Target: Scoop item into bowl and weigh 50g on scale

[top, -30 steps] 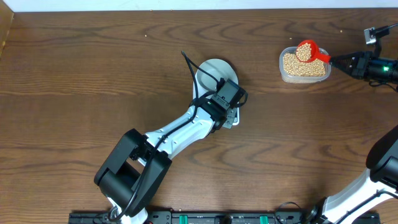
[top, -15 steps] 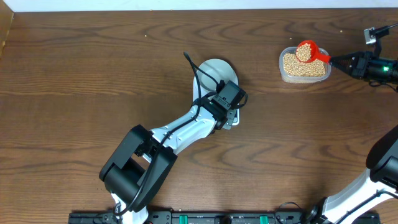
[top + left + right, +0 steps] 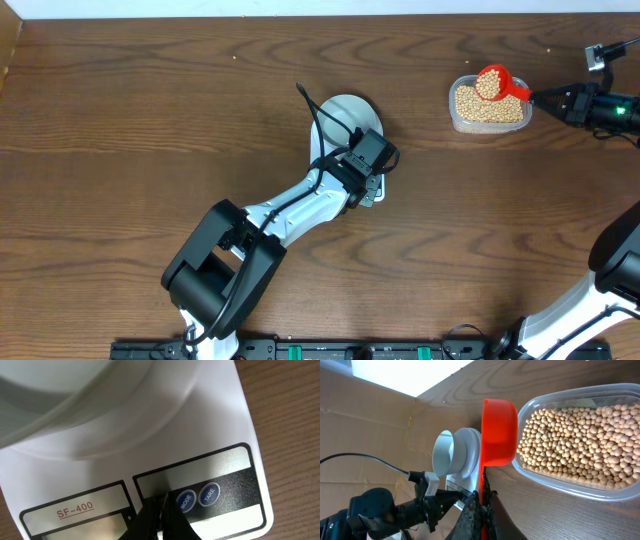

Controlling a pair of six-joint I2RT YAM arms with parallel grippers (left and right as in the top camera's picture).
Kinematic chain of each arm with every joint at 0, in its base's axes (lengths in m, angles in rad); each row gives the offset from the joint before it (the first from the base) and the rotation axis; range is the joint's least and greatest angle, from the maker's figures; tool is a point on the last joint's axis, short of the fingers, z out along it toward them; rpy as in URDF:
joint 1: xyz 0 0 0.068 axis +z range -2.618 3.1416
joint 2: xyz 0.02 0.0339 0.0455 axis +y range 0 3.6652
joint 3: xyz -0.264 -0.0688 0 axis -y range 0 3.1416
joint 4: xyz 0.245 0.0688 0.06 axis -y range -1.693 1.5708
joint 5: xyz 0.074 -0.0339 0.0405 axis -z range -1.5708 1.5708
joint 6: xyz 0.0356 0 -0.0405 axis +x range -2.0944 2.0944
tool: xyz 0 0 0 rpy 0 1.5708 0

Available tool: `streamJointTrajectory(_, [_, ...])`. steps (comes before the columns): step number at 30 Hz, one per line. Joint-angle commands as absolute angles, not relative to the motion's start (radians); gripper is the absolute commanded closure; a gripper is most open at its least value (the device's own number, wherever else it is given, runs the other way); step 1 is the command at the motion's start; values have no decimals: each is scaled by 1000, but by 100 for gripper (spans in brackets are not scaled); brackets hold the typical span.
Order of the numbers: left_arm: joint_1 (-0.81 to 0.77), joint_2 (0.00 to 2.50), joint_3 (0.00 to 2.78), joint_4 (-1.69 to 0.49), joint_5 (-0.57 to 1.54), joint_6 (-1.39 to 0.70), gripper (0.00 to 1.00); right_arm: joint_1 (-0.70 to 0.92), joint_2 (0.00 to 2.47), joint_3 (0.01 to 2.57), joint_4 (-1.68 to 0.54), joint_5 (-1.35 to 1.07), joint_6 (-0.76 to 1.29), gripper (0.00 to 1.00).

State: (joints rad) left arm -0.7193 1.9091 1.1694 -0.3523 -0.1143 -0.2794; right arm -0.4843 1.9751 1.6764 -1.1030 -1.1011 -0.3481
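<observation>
The white scale point(image 3: 150, 450) lies at the table's middle with the pale bowl point(image 3: 343, 110) on it; the bowl also shows in the left wrist view point(image 3: 60, 395). My left gripper point(image 3: 162, 510) is shut and empty, its tips on the scale's front panel just left of the MODE button point(image 3: 185, 500). My right gripper point(image 3: 482, 505) is shut on the handle of a red scoop point(image 3: 493, 82) full of tan beans, held over the clear tub of beans point(image 3: 488, 106). The scoop point(image 3: 499, 432) and the beans point(image 3: 580, 445) show in the right wrist view.
The TARE button point(image 3: 209, 494) sits right of MODE. The left arm point(image 3: 290, 215) stretches from the front edge to the scale. Bare dark wood table point(image 3: 150, 110) lies left and between scale and tub. A cable point(image 3: 310, 105) loops by the bowl.
</observation>
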Motion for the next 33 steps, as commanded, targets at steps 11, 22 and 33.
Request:
streamJointTrajectory(11, [-719, 2002, 1180, -357, -167, -262, 93, -487, 1969, 1679, -1120, -1140, -383, 99])
streamJointTrajectory(22, [-719, 2018, 1180, -413, -170, -262, 93, -487, 1969, 1679, -1121, -1139, -383, 99])
streamJointTrajectory(33, [-719, 2018, 1180, -425, -164, -263, 93, -487, 1969, 1679, -1119, -1140, -383, 99])
